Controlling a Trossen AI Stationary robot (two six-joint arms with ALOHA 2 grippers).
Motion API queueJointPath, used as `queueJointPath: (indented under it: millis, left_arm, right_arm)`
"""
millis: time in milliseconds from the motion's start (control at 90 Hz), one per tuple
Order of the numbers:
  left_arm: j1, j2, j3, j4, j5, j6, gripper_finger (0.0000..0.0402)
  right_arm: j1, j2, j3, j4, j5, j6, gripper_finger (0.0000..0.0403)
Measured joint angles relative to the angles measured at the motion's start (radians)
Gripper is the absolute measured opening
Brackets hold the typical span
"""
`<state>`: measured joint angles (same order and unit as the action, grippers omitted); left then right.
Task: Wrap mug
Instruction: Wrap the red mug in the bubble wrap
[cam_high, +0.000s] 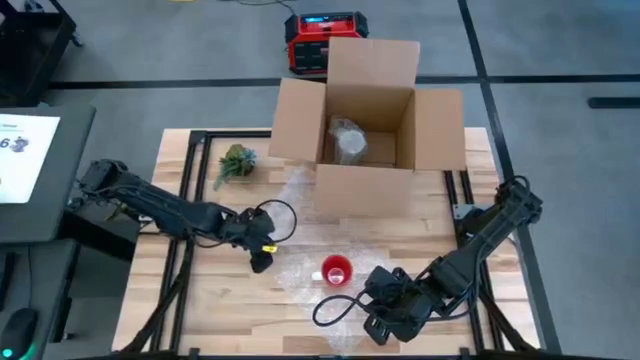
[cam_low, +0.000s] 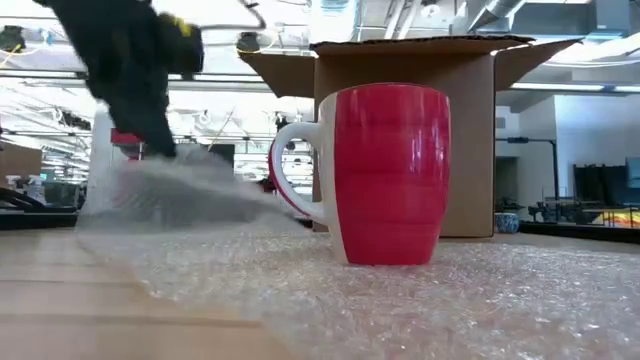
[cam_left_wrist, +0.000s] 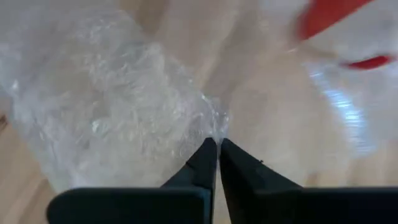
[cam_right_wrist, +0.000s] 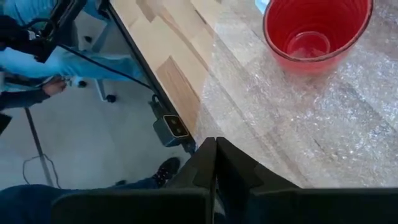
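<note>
On the desk, a red mug stands upright on a sheet of wrap, in front of an open box. Your left gripper sits just beside the wrap's left edge, fingers pinched together on a gathered fold of it. Your right gripper hangs near the desk's front edge, fingers closed with nothing visibly between them.

To do this step well, lift the pinched fold clear of the desk and carry it over the mug in an arc, so the wrap drapes rather than drags. A low pull would likely tip or slide the mug. Consider pinning the near edge with the right gripper.

Left wrist view: the closed fingertips biting the crumpled wrap, which the high view cannot resolve. Low view: the mug's handle faces the raised fold, and the mug's base sits flat. Right wrist view: the mug is empty, and a person's shoe is on the floor below the desk.
</note>
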<state>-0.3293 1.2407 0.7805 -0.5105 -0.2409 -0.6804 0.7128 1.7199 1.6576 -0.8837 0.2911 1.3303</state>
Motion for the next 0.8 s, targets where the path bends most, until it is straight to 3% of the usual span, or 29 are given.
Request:
queueJointPath:
  millis: [433, 800]
  left_arm:
    - [-0.174, -0.001, 0.223, 0.075, 0.028, 0.074, 0.0]
    - [-0.222, 0.005, 0.255, 0.168, 0.02, 0.066, 0.0]
  right_arm:
    - [-0.024, -0.002, 0.105, -0.002, 0.057, -0.133, 0.0]
    - [-0.031, -0.002, 0.12, -0.002, 0.06, -0.171, 0.0]
